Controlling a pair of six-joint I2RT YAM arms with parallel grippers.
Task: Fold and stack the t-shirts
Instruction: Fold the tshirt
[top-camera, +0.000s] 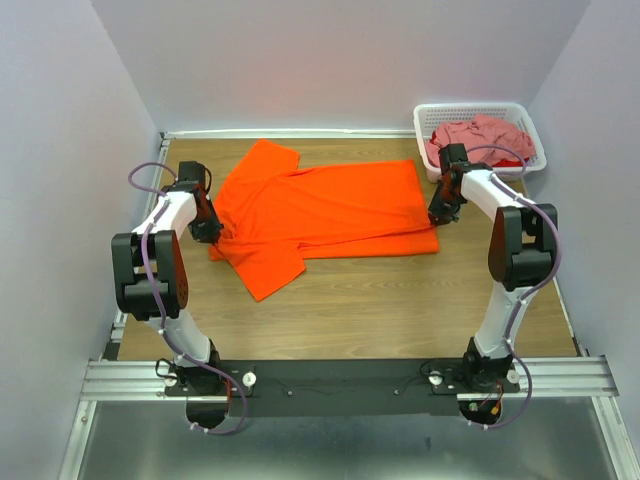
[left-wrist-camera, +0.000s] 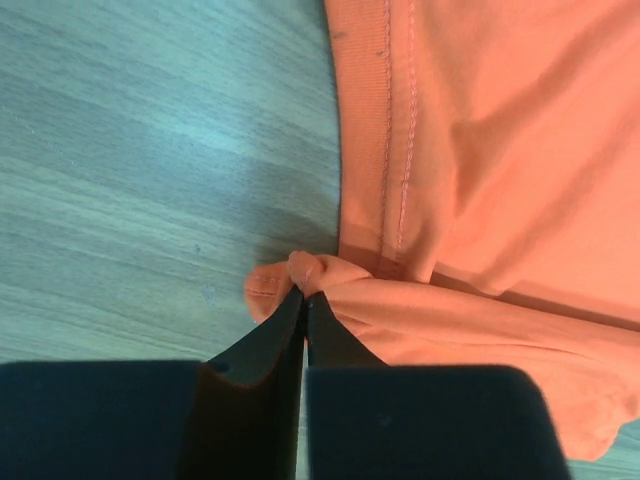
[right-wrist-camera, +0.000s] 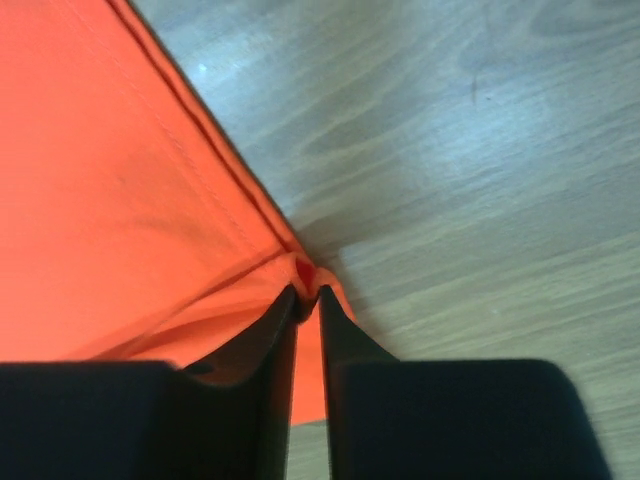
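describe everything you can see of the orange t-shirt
The orange t-shirt is bright, plain, soft cloth with short sleeves and stitched hems. It lies spread mostly flat on the wooden table, sleeves toward the left, bottom hem toward the right, one sleeve splayed toward the near side. The left claw pinches a bunched fold at its left edge. The right claw pinches its near right hem corner. Both pinched spots pucker.

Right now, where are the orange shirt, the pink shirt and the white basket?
orange shirt (top-camera: 340, 205), top camera, middle of its spread-out body.
pink shirt (top-camera: 482, 135), top camera, middle of the crumpled heap.
white basket (top-camera: 470, 106), top camera, its far rim.
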